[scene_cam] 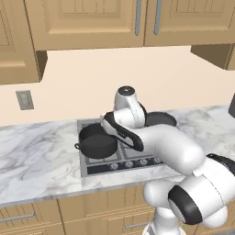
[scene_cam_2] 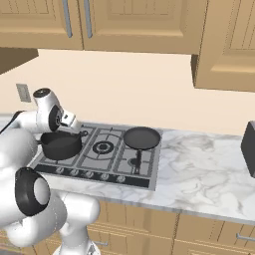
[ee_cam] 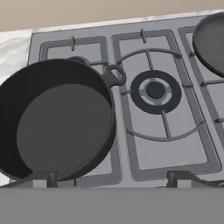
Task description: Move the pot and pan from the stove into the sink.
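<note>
A: Claw [ee_cam: 111,183] status?
B: Jaws spread wide, holding nothing, above the stove [scene_cam_2: 102,149], with the pot's near rim below its fingertips.
A: Pot [scene_cam_2: 61,144] location?
B: On the stove's left burner.
A: Pan [scene_cam_2: 142,138]?
B: Right rear burner, toward the counter's [scene_cam_2: 199,174] back edge, handle pointing at the front edge.
</note>
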